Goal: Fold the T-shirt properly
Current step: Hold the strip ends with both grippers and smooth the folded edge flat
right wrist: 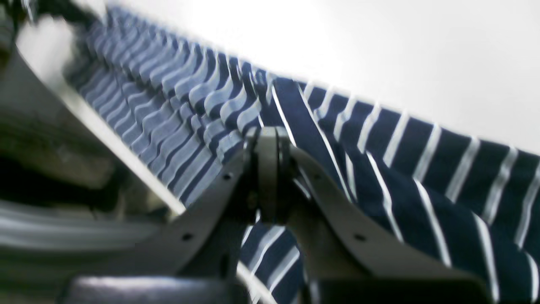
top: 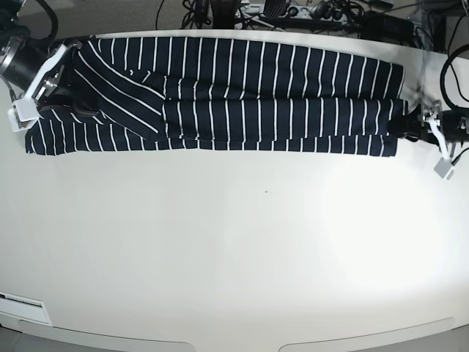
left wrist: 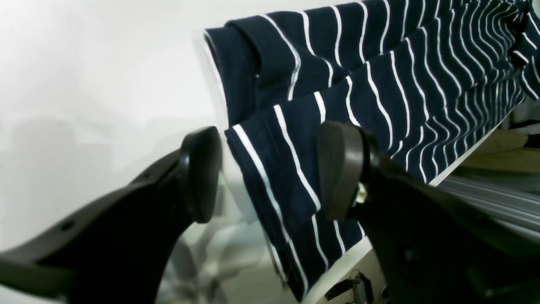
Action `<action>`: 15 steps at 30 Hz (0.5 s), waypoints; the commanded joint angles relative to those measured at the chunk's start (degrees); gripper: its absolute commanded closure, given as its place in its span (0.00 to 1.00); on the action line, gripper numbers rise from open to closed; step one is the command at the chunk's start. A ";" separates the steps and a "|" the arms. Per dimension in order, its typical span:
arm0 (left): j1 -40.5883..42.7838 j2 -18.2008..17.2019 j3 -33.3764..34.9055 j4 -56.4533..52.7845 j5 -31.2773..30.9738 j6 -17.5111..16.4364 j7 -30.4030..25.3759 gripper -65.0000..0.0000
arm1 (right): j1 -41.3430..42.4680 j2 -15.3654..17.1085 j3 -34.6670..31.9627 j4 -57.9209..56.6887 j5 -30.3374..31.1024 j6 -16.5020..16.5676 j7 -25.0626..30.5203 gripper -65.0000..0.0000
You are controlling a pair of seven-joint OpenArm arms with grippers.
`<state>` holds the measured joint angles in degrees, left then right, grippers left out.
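Soft striped T-shirt (top: 220,95), folded into long band along far edge of counter (top: 234,257). Limp and light, sure to sag; best taken at end hems. Left gripper (left wrist: 270,173) wide around hem, right gripper (right wrist: 270,169) closed, pinching cloth.

Striped T-shirt (top: 242,95) folded into long band across far edge of white worktop (top: 234,249); left claw (top: 410,128) and right claw (top: 69,106) at opposite ends.
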<state>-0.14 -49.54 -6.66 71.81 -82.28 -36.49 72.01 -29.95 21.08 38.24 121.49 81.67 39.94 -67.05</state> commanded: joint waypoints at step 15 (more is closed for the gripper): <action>-1.90 -2.08 -0.55 0.55 -0.72 -0.37 -0.44 0.41 | 0.13 -2.32 -16.31 -14.60 -33.20 0.06 17.59 1.00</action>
<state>-0.99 -49.69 -6.66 71.81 -82.02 -36.47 72.03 -29.78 18.06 21.52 106.10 47.42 39.75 -50.13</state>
